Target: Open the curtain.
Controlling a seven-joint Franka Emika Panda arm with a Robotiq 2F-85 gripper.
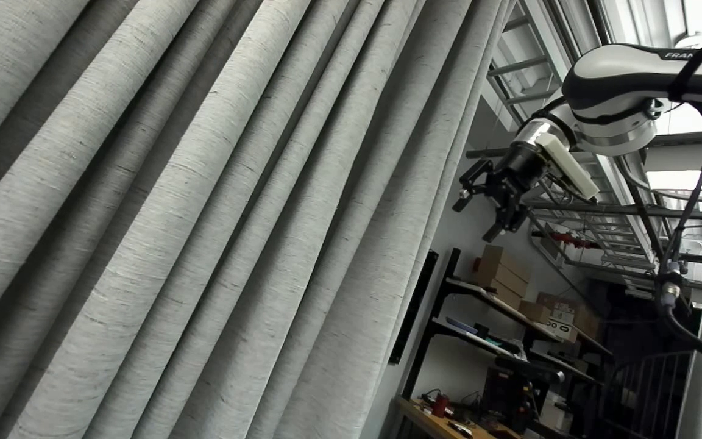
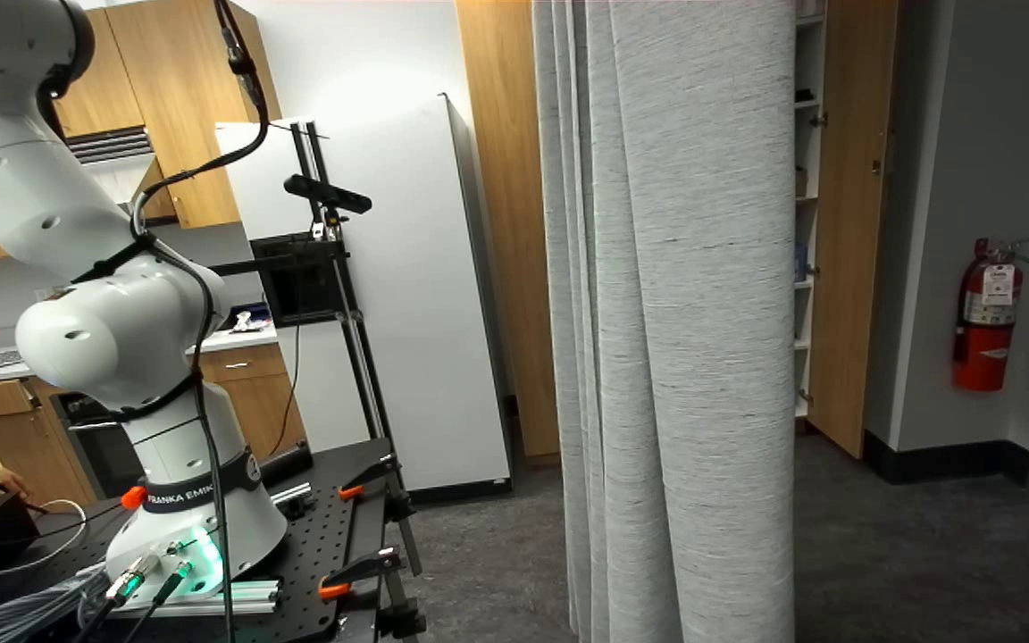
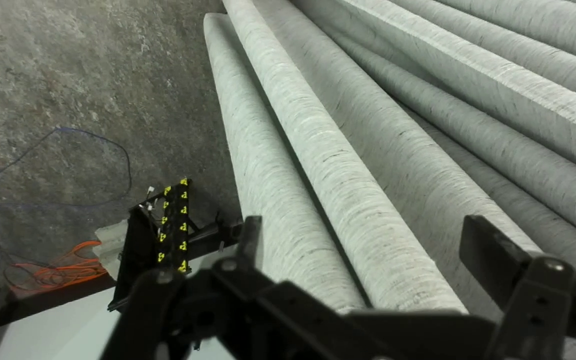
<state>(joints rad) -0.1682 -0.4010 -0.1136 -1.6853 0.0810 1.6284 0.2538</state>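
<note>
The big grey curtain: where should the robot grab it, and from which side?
Probably by the outermost folds of the curtain, coming from the side seen in the wrist view, fingers straddling them. They bulge into long ridges, and the curtain ends right beside them, leaving room for one finger. The fingers stand open, wide apart.

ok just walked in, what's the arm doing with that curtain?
The Franka arm is set to open the grey curtain, but has no hold on it at this moment. Its gripper is open near the curtain's edge, with no fabric clamped. In the wrist view, the curtain shows between and beyond the spread fingers. It hangs in long, deep pleats; how far open it stands, these views don't settle.
</note>
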